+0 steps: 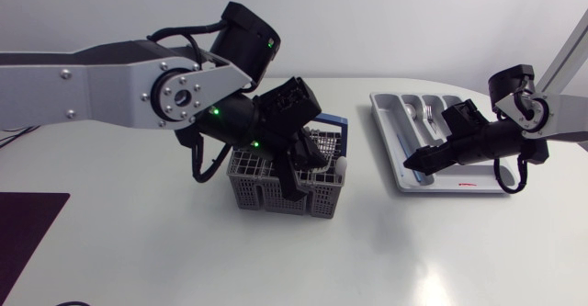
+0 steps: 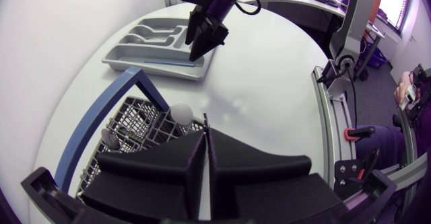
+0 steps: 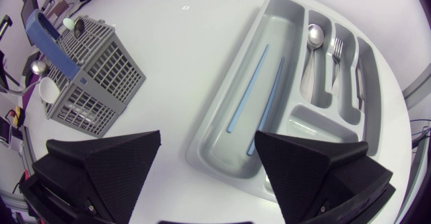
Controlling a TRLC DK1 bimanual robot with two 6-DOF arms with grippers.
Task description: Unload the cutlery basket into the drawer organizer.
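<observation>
The grey cutlery basket with a blue handle stands mid-table. My left gripper reaches down into it, its fingers pressed together on a thin piece of cutlery; only its dark tip shows ahead of them. A white spoon and a metal spoon stand in the basket beside the gripper. The grey drawer organizer lies at the right. My right gripper hovers open over its near left corner, holding nothing.
The organizer holds two blue sticks in its long compartment, and a spoon and a fork in the narrow ones. A dark mat lies at the table's front left.
</observation>
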